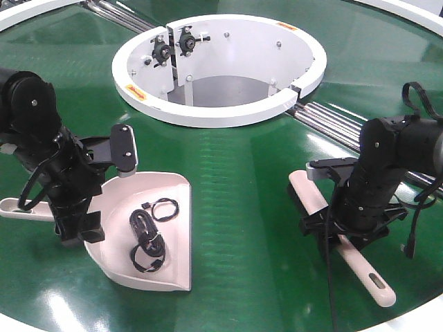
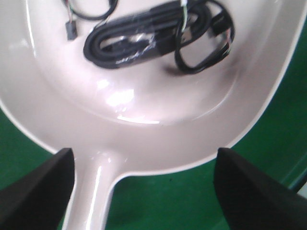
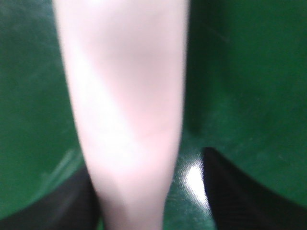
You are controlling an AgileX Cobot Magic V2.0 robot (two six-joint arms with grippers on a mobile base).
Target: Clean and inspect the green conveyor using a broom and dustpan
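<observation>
L gripper is spread astride the dustpan handle w/ cables inside near the green conveyor front-left edge, so close squarely; R gripper straddles the broom front-right, grip can't tell.

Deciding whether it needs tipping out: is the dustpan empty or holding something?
Holding something. The dustpan lies flat on the green conveyor with coiled black cables in its scoop.

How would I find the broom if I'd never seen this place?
Start at the big white ring hub in the green conveyor. Look down to the right side, under the right gripper: the broom lies flat there. It is a slim pale pink stick with a slotted end, unlike the wide dustpan holding black cables.
</observation>
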